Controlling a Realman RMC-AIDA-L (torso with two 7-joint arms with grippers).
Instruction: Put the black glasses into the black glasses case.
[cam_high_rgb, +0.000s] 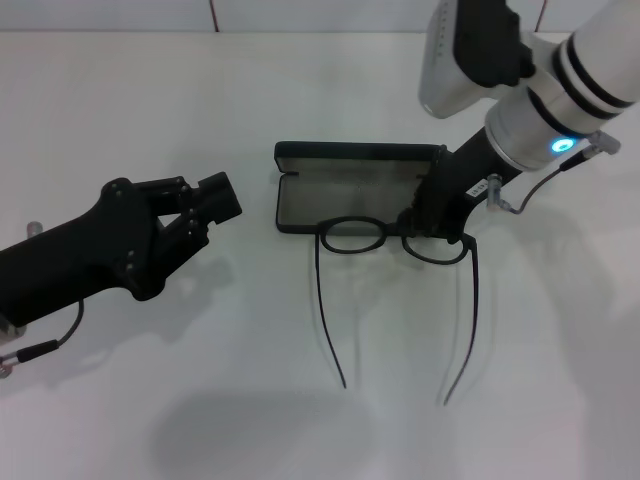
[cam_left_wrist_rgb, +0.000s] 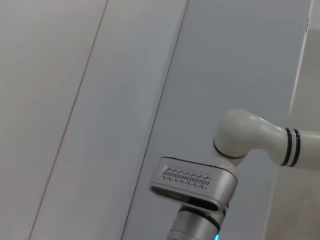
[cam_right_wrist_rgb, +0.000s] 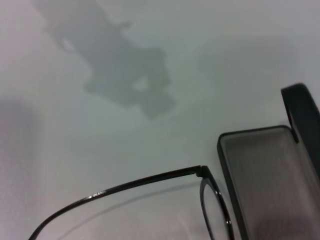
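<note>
The black glasses (cam_high_rgb: 353, 237) sit with their front along the near edge of the open black glasses case (cam_high_rgb: 345, 190), temple arms stretched toward me. My right gripper (cam_high_rgb: 428, 225) comes in from the right and is shut on the frame by the right lens. The right wrist view shows one temple arm and lens of the glasses (cam_right_wrist_rgb: 150, 179) close up, with the case's open tray (cam_right_wrist_rgb: 260, 170) beside them. My left gripper (cam_high_rgb: 212, 205) hovers idle to the left of the case, apart from it.
The white table (cam_high_rgb: 200, 380) spreads all around the case. The case's lid (cam_high_rgb: 360, 153) stands open at its far side. The left wrist view shows only a wall and my right arm (cam_left_wrist_rgb: 250, 140).
</note>
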